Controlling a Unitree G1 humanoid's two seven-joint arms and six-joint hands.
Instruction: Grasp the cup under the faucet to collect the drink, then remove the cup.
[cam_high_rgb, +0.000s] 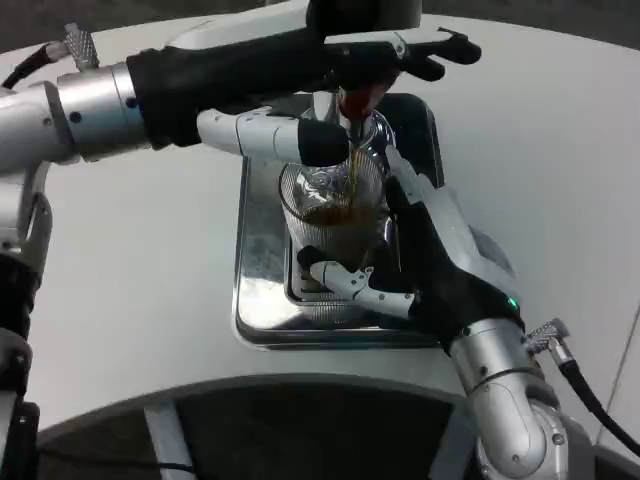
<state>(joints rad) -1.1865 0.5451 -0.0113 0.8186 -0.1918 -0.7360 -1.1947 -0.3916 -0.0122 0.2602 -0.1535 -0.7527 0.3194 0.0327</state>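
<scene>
A clear ribbed cup (331, 203) is held above the steel drip tray (262, 300) under the faucet (357, 100). A brown stream runs from the faucet into the cup, which holds dark drink in its lower part. My right hand (425, 255) wraps the cup from the right, with a finger across the near side of its base. My left hand (310, 60) reaches in from the left and presses on the dispenser at the faucet, one white finger (270, 135) stretched along the cup's rim.
The tray sits on a round white table (540, 160) whose front edge curves just below the tray. My left forearm (90, 110) crosses the upper left. Cables hang near my right wrist (560, 345).
</scene>
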